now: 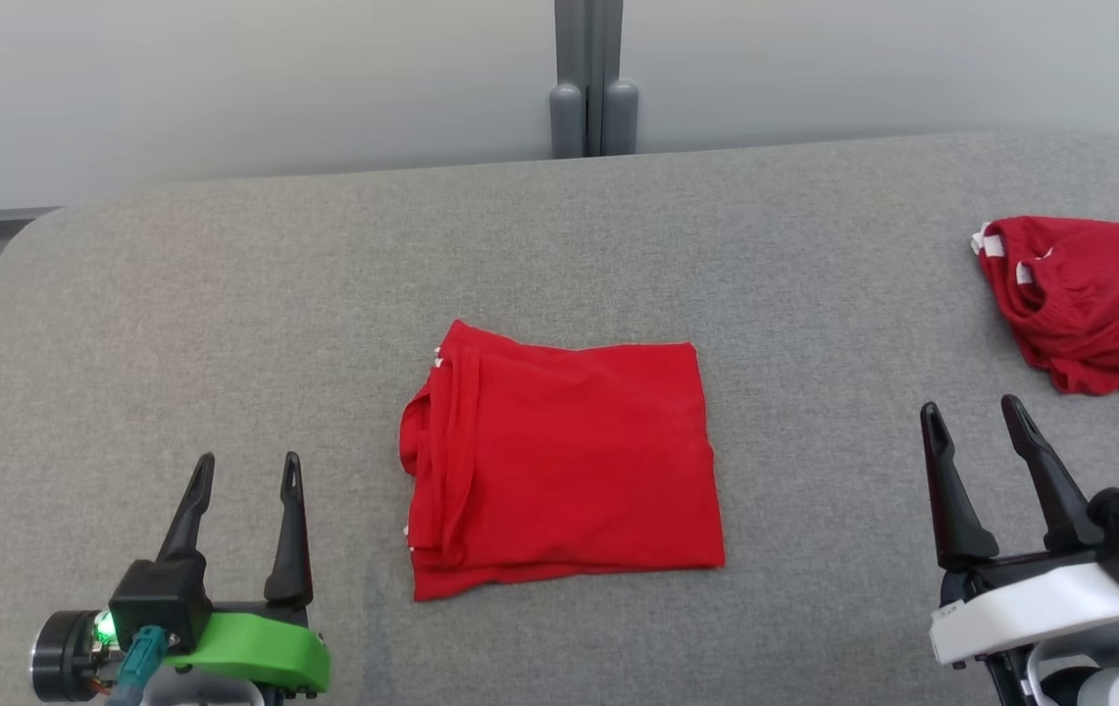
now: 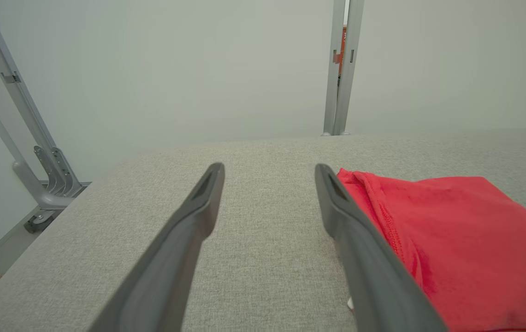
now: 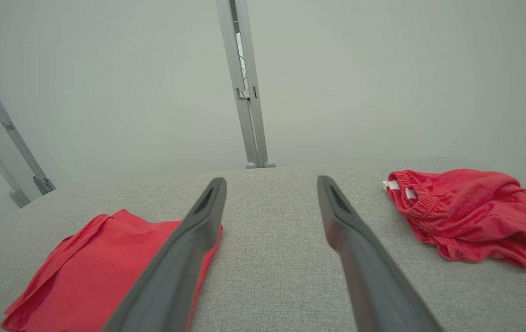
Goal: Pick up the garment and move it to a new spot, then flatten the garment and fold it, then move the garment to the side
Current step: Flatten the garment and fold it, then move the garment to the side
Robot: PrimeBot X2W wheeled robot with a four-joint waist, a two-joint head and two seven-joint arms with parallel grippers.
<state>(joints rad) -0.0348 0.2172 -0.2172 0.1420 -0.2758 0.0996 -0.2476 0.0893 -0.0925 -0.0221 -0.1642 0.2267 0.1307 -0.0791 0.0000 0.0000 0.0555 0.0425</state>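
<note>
Our left pincer (image 1: 249,461) and right pincer (image 1: 971,407) gape empty; pinching one layer may unfold our folded red garment (image 1: 564,456).

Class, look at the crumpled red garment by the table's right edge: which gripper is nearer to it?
Right. The right gripper sits just before the crumpled garment; the left gripper is left of the folded garment.
</note>
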